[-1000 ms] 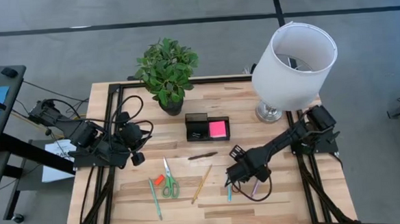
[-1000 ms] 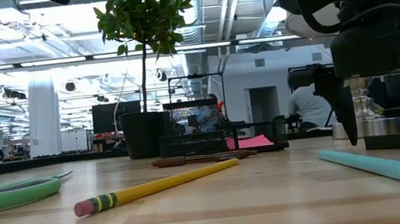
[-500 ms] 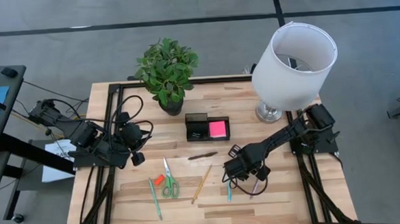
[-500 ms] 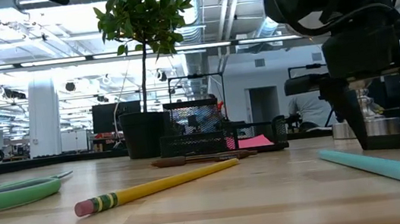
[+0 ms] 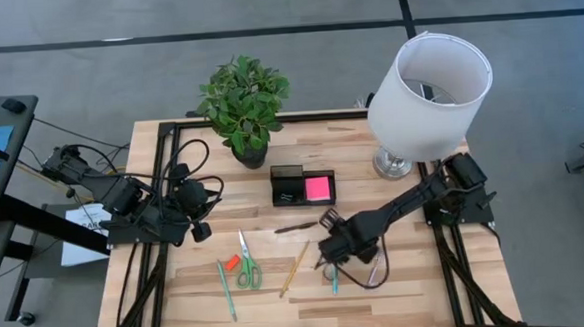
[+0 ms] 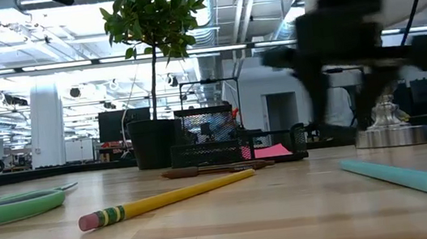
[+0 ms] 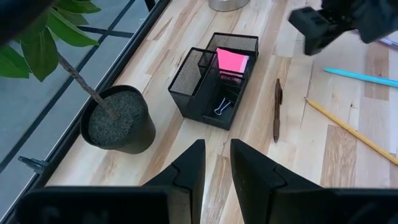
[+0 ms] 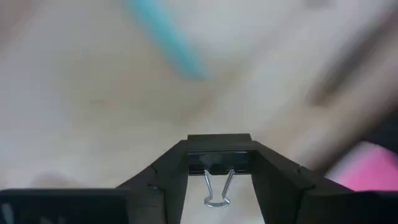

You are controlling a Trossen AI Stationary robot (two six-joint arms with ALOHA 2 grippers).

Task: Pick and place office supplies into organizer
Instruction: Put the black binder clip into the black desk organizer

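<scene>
My right gripper (image 5: 327,250) hangs over the table's middle right and is shut on a small black binder clip (image 8: 219,160). The low view shows it blurred above the wood (image 6: 347,78). The black mesh organizer (image 5: 303,187) stands further back; a pink sticky-note pad (image 5: 317,188) and another clip (image 7: 219,111) lie in it. Flat on the wood lie the green scissors (image 5: 245,268), a yellow pencil (image 5: 295,267), a dark pen (image 5: 295,226) and two teal pens (image 5: 226,289) (image 5: 334,279). My left gripper (image 7: 216,171) waits at the left edge, narrowly open on nothing. My right gripper pinches the binder clip's black body (image 8: 219,163) between its two fingertips, slanting steeply down from above. The clip's silver wire handles (image 8: 216,186) run back between the fingers. The clip is lifted clear of the table.
A potted plant (image 5: 246,106) stands at the far edge beside the organizer, and a white-shaded lamp (image 5: 431,94) at the far right. A small red bit (image 5: 233,261) lies by the scissors. A pink pen (image 5: 373,275) lies near my right gripper.
My right gripper has narrowed its fingers, risen off the table and gone toward the table's left, toward the organizer, tipping a little as it went. The pens and the pencil lie where they were.
</scene>
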